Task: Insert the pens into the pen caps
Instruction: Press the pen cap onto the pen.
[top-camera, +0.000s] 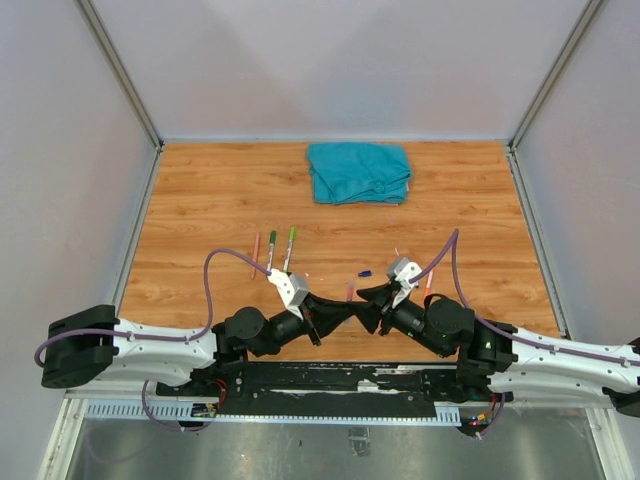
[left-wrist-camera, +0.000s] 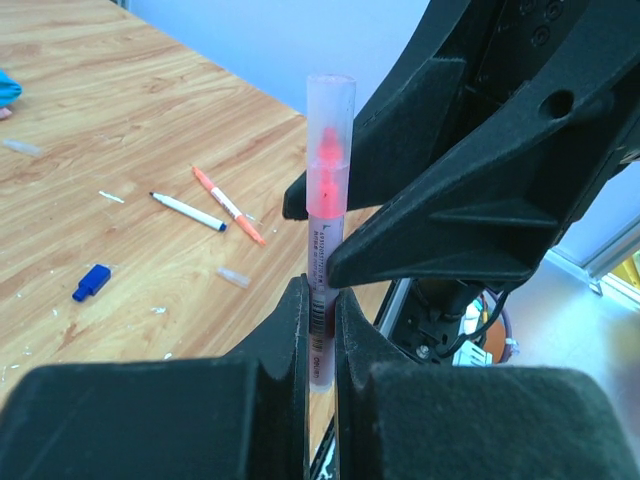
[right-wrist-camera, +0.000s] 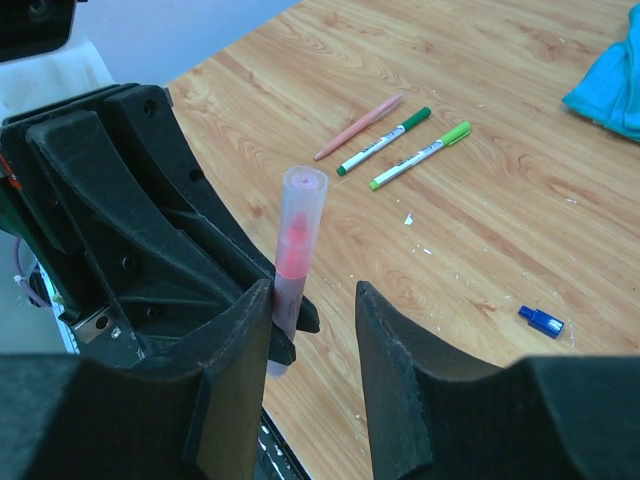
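Red pen (left-wrist-camera: 328, 190) upright, barrel pinched by left gripper (left-wrist-camera: 320, 300); clear cap (left-wrist-camera: 331, 110) over tip. Right gripper (right-wrist-camera: 315, 295) spread, just beside pen. Blue cap (left-wrist-camera: 91, 282) on table (left-wrist-camera: 100, 120), apart from pen.

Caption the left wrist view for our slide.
Left gripper pinches a pale clear-capped red-tipped marker pen above the wooden table.

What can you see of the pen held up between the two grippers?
The pen is thin, pale translucent plastic with black print on its barrel. A clear cap covers its red tip. It stands roughly upright, its lower barrel clamped in the left gripper. The right gripper stands open around it, one finger seemingly touching it.
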